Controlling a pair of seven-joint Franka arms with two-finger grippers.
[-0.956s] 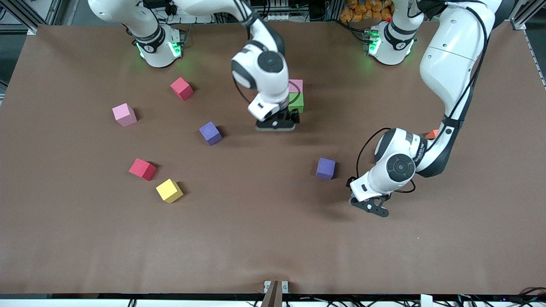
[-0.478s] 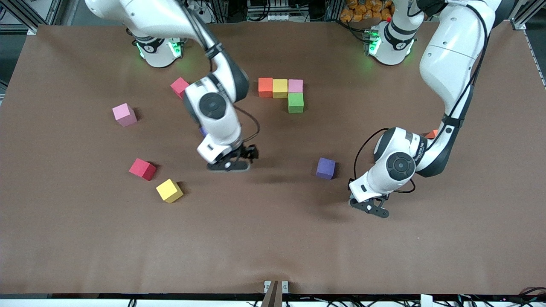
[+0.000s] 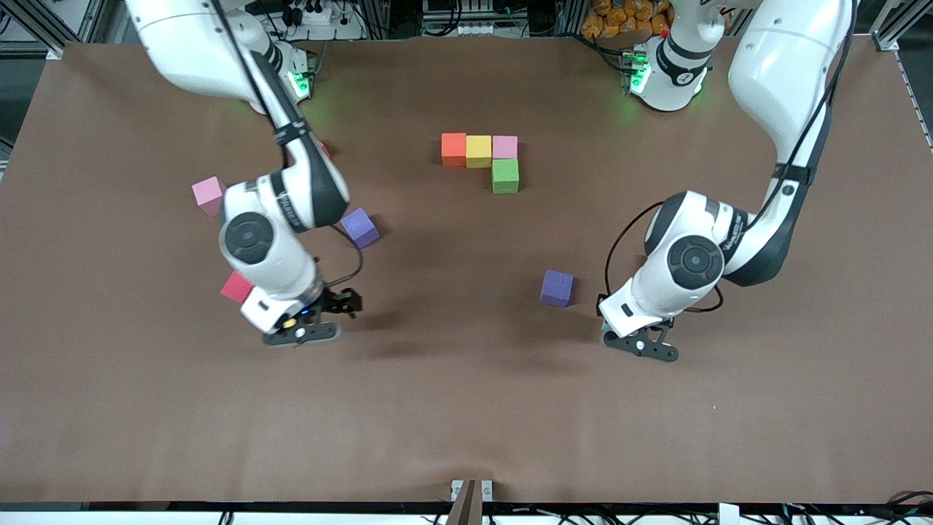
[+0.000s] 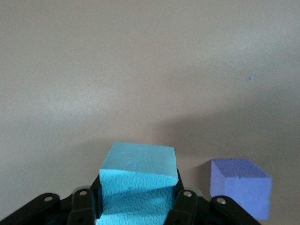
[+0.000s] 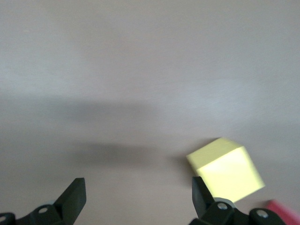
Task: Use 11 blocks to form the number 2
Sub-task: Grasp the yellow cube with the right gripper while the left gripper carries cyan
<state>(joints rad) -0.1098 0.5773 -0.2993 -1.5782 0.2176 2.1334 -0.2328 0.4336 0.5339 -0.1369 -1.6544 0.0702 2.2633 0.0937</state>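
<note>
Start with the brown table [image 3: 466,423]: the number 2 [image 3: 487,157] sits in the upper middle of the front view. So far it is an orange, yellow and pink row with a green block [image 3: 505,176] touching the pink one on the side nearer the camera.

Your left arm comes down in the lower part of the frame, toward its own end of the table. The left gripper [image 3: 640,344] is clamped on a light blue block [image 4: 140,161], well up over bare table. A purple block [image 3: 557,287] sits just beside it, apart from the fingers.

The relation to watch: the green block lies higher in the frame than the held cube and toward the right arm's end. My guess is the cube belongs against the green block's camera-side face, so carry it up the frame, keeping above the purple block.

Your right gripper [image 3: 302,334] hangs with jaws spread wide and empty. In its wrist view a yellow block [image 5: 226,176] lies off-centre by one finger [image 5: 200,191], not between the two, so you should shift toward it before closing.
</note>
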